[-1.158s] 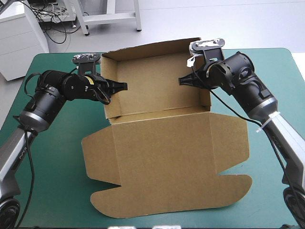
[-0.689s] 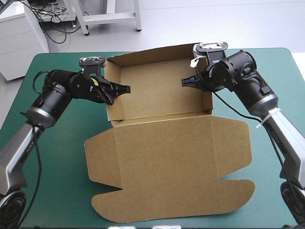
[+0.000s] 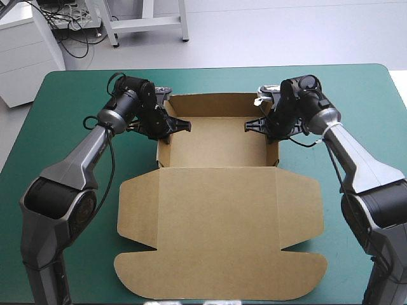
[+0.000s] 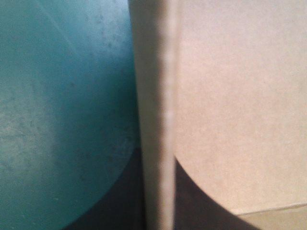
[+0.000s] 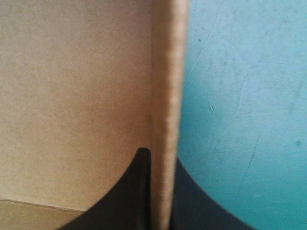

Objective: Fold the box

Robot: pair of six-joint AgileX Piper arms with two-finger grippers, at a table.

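Brown box (image 3: 219,216) in the middle of the frame, lying on the teal-green cover (image 3: 63,190). Open tray part in the upper middle, short walls standing up. Big flat lid spread out toward the bottom of the frame. Left gripper (image 3: 180,125) in the upper left, pinched tight on the tray's left wall. Right gripper (image 3: 254,124) in the upper right, pinched tight on the right wall the same way. Seen close from each wrist: thin wall edge squeezed between the black fingers (image 4: 120,201), brown board on one side, cover on the other.
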